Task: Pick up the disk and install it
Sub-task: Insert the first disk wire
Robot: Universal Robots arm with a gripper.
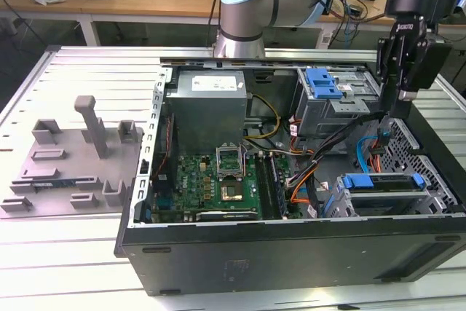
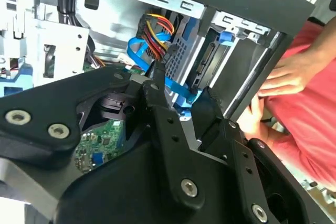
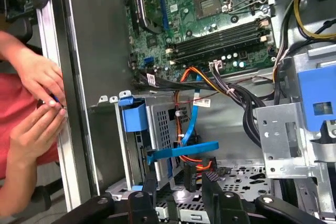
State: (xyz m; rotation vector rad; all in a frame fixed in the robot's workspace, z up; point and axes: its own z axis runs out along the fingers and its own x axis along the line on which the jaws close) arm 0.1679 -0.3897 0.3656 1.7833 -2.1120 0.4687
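Note:
The disk point(image 1: 382, 189) sits in its blue carrier inside the drive cage at the corner of the open computer case point(image 1: 291, 253), on the exterior view's right. The first wrist view has the cage's blue tab point(image 3: 134, 116) and the blue carrier handle point(image 3: 184, 150) just past my fingertips. In the second wrist view the disk point(image 2: 206, 61) stands edge-on in the cage. My gripper point(image 1: 397, 103) point(image 2: 181, 95) point(image 3: 181, 190) hangs above that cage, open, with nothing between its black fingers point(image 3: 149, 195).
A person's hands point(image 3: 37, 93) point(image 2: 283, 77) are held together outside the case, beyond its wall. Inside the case are the motherboard point(image 1: 211, 180), a power supply point(image 1: 207, 103), an upper bay with a blue bracket point(image 1: 324, 81) and loose cables point(image 1: 364, 147). A grey fixture point(image 1: 73, 158) lies on the table.

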